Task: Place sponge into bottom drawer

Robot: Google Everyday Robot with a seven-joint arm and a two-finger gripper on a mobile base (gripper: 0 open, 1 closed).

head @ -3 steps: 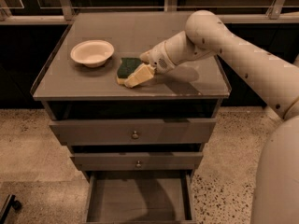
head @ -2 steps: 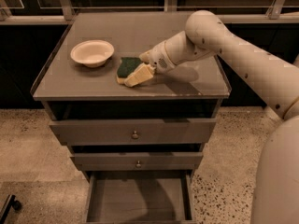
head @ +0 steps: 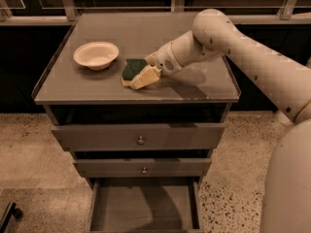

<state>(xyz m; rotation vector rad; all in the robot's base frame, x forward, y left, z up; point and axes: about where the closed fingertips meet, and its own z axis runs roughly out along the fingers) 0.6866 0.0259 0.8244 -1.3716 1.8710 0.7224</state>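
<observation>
The sponge (head: 131,69), dark green on top over pale yellow foam, lies on the cabinet top (head: 194,89) just right of the white bowl. My gripper (head: 144,77) reaches in from the right and rests at the sponge's right edge, partly covering it. The bottom drawer (head: 144,208) is pulled open at the foot of the cabinet, showing a flat grey floor with nothing visible in it.
A white bowl (head: 95,55) stands on the cabinet top left of the sponge. Two knobbed drawers (head: 140,139) above the bottom one are closed. My arm (head: 252,57) spans the right side. Speckled floor surrounds the cabinet; dark windows run behind.
</observation>
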